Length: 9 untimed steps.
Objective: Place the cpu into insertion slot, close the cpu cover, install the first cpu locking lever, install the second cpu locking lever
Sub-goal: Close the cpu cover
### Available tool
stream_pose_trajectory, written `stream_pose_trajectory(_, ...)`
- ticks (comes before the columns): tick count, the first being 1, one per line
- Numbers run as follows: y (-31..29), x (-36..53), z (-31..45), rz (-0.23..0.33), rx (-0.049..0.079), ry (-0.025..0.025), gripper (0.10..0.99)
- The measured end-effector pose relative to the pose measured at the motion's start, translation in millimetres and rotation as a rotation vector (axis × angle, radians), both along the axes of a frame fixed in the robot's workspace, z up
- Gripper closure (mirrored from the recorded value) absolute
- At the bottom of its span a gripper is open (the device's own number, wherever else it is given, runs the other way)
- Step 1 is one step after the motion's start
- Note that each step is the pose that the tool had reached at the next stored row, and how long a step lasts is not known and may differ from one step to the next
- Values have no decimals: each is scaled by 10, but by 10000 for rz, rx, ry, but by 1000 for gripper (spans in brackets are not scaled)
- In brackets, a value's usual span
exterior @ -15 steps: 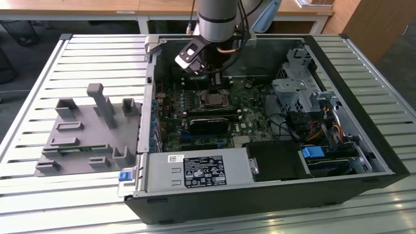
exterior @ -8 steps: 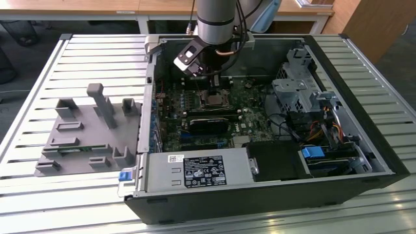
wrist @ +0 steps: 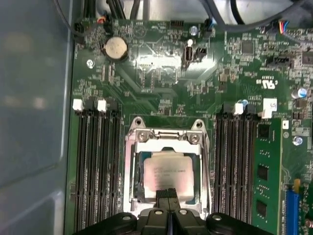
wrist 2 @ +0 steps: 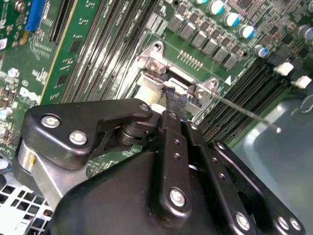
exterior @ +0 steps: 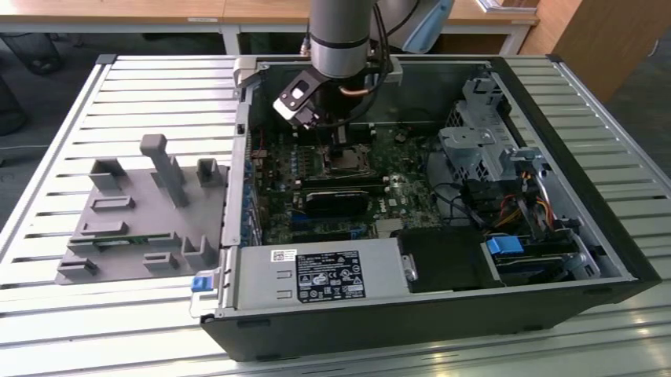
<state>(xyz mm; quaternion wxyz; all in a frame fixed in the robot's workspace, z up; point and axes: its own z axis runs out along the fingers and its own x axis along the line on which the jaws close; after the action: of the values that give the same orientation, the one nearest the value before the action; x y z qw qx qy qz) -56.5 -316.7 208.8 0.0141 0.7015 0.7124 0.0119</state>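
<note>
The cpu point(wrist: 168, 172) lies flat in its socket, grey metal top up. The silvery cpu cover point(wrist: 167, 138) lies down around it, framing it in its square window. My gripper point(wrist: 168, 193) is shut, and its black fingertips hover over the near edge of the cpu. In the second wrist view my gripper point(wrist 2: 172, 98) points at the socket frame point(wrist 2: 154, 61). A thin locking lever point(wrist 2: 247, 114) sticks out from the socket's corner over the memory slots. In the exterior view my gripper point(exterior: 343, 140) hangs just above the socket point(exterior: 344, 162) inside the open computer case.
Memory slots point(wrist: 98, 166) flank the socket on both sides. A power supply point(exterior: 314, 275) fills the case's near side, and a drive cage point(exterior: 482, 149) with cables stands at the exterior view's right. A grey fixture point(exterior: 147, 212) sits on the slatted table point(exterior: 63, 110) beside the case.
</note>
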Motion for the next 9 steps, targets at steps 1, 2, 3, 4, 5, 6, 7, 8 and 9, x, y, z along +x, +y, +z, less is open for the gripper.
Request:
stream_pose_trajectory(1,0,-5,-9,0,-1,0,980)
stream_pose_trajectory(2,0,-9,-19,0,-1,1,980)
stream_pose_trajectory(3,0,-12,-28,0,0,0,980)
stream_pose_trajectory(4,0,-14,-37,2,-1,1,980)
stream_pose_trajectory(5,0,-15,-45,2,-1,1,980)
stream_pose_trajectory(6,0,-16,-52,2,-1,1,980)
stream_pose_trajectory(7,0,-16,-58,2,-1,1,980)
stream_pose_trajectory(8,0,-17,-63,2,-1,1,980)
stream_pose_trajectory(9,0,-17,-67,2,-2,2,980)
